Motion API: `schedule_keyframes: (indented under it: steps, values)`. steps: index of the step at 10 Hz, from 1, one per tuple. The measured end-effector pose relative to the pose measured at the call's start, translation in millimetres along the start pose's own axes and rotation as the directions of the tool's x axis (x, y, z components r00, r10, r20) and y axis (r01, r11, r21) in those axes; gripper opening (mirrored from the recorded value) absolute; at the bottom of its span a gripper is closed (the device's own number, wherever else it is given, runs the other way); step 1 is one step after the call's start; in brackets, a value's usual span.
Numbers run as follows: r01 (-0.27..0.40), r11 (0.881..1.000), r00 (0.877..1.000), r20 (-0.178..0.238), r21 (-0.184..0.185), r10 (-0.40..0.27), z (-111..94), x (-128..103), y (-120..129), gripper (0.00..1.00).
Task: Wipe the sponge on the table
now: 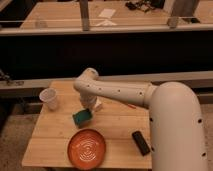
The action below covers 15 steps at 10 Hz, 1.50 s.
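A small square table [55,132] with a light wood plank top stands in the foreground on a grey floor. Behind it, across a dark gap, runs a long wooden workbench [60,15] with metal rails along its front edge and upright posts. A white sheet of paper [106,13] lies on the bench top.

Several things rest on the table. A white cup [49,98] stands upright near the left rear corner. An orange plate [87,148] with ringed grooves sits near the front edge, about midway across. A small black block [141,142] lies toward the front right, well apart from the plate. The teal-green sponge [82,117] sits near the middle of the table, just behind the plate and apart from it, tilted so that a darker side layer shows.

The robot's white arm [120,94] enters from the right, where its bulky rounded casing fills the lower right corner. It reaches leftward over the table, roughly level, to a rounded joint above the table's rear half. From there it bends sharply downward. The gripper [92,106] hangs at the end of this bend, pointing down, right at the sponge's upper right edge. Whether the gripper has hold of the sponge or only meets it cannot be told, as the wrist hides that spot.
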Motion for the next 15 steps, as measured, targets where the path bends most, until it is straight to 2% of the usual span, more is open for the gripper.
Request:
schedule_keyframes:
  steps: [15]
  values:
    - [0.027,1.000,1.000,0.006,0.007,-0.027,-1.0,-1.9,-2.3,0.04]
